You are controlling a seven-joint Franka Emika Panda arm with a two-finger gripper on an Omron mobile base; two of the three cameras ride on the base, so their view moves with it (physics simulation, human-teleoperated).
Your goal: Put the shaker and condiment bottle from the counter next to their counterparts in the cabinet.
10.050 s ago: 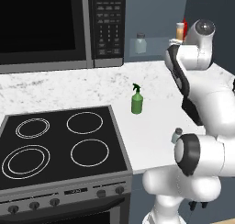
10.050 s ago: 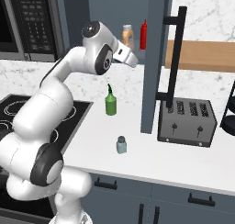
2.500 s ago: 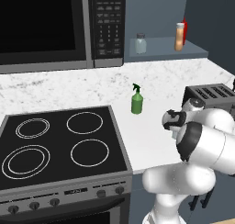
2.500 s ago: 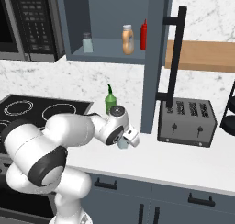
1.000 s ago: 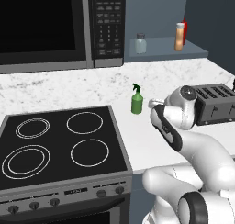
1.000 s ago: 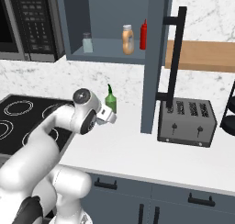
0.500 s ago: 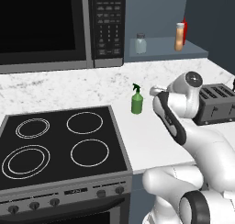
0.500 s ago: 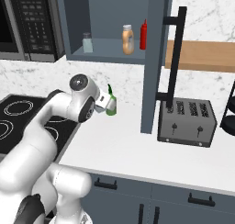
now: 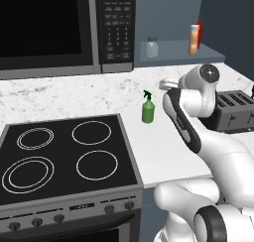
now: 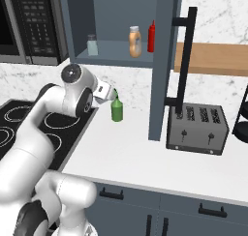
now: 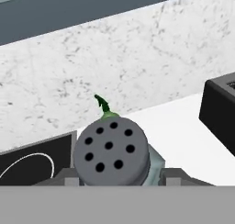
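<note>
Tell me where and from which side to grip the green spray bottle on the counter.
Grip the green spray bottle around its round lower body, below the narrow neck and trigger head, jaws level. It stands upright on the counter. Probably come from the front, open counter side, since the wall stands behind it. The gripper is already shut on the shaker, so that must be placed first.
</note>
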